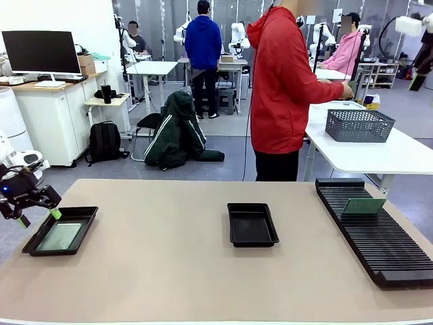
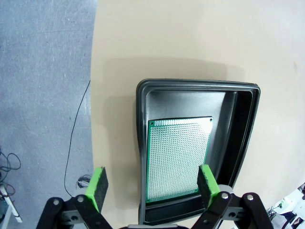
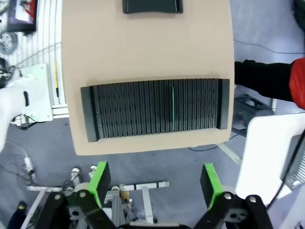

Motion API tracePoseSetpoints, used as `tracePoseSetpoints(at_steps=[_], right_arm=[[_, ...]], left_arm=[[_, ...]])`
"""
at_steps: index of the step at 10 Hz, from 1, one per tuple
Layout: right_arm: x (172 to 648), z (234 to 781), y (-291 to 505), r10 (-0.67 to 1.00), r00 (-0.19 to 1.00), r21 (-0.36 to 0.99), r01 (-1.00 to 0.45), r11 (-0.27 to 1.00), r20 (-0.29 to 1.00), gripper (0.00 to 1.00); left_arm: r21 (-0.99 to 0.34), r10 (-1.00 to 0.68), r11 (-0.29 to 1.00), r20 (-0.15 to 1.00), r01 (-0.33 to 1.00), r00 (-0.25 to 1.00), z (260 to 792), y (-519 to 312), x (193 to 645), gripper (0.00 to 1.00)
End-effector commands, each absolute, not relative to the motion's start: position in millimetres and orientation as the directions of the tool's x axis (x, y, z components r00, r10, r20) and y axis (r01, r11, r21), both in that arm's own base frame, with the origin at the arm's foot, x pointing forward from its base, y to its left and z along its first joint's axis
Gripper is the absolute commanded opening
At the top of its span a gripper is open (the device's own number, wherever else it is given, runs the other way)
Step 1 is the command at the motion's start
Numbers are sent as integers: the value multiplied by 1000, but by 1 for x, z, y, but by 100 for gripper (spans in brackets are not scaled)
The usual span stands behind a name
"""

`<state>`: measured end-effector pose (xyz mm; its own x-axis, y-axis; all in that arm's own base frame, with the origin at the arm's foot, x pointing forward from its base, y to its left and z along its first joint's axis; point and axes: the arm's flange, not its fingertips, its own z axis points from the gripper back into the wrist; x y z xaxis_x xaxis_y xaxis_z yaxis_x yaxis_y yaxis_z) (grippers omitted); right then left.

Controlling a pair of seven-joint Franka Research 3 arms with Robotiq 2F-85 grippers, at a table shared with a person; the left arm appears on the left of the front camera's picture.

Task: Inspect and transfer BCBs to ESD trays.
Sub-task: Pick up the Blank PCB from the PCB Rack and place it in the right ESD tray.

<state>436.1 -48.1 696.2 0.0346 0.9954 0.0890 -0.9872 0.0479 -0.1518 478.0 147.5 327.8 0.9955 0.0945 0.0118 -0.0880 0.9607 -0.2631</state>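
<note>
Across the beige tabletop (image 1: 169, 271), one thin pale-green circuit board (image 2: 177, 157) is lying flat inside the shallow black plastic tray (image 2: 198, 84) at the robot's left. Another pale-green board (image 1: 363, 206) is leaning in the long black ribbed rack (image 1: 379, 250) on the right, with a second black tray (image 1: 252, 225) sitting mid-table. The left gripper (image 2: 152, 185) is hovering over the filled tray and the right gripper (image 3: 155, 183) above the rack, each with fingers spread wide.

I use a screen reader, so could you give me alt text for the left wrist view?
A pale-green circuit board lies flat inside a shallow black tray on a tan table. The left gripper hangs open over one end of the tray, holding nothing.
</note>
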Motion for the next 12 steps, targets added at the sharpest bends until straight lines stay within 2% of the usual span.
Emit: tracePoseSetpoints(at_steps=[1, 5, 8, 12], right_arm=[[442, 645, -58, 995, -9, -189, -982, 11, 103, 100], [469, 549, -71, 995, -77, -214, -975, -62, 64, 100], [495, 491, -83, 985, -146, -258, -959, -118, 91, 100], [525, 441, -80, 990, -119, -247, -964, -97, 77, 100]], left_arm=[[-269, 92, 960, 20, -83, 996, 326, 148, 479, 100], [-269, 92, 960, 20, -83, 996, 326, 148, 479, 100], [-269, 92, 960, 20, -83, 996, 326, 148, 479, 100], [-269, 92, 960, 20, -83, 996, 326, 148, 479, 100]])
